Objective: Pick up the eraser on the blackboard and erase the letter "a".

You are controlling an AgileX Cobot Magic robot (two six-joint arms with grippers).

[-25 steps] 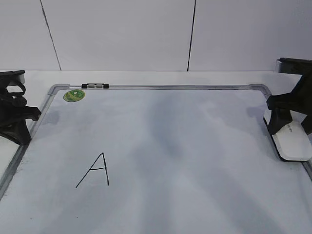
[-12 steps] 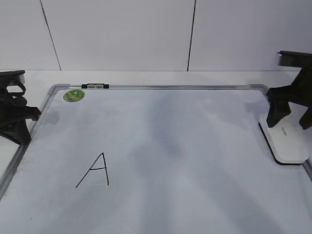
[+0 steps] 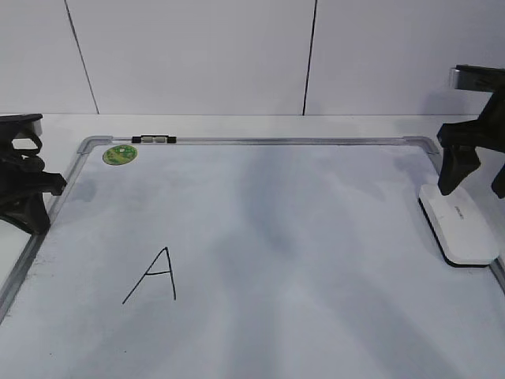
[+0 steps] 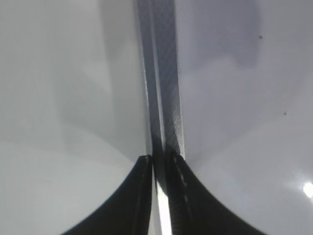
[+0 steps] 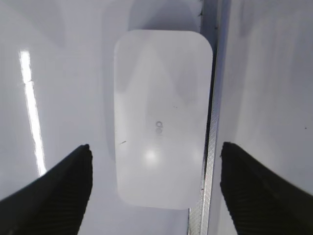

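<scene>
White table [image 3: 237,122], blackboard [image 3: 316,237] flat on it

White panelled wall behind a pale tabletop

A plain white wall [image 3: 189,55] is seen across the back, divided into panels by two thin dark seams [image 3: 310,55], one slanted at the left and one nearly upright right of centre. A white table surface [image 3: 237,125] is met by the wall at its foot. Soft, even light is cast, and bright glints are reflected in the right wrist view [image 5: 30,107].
</scene>
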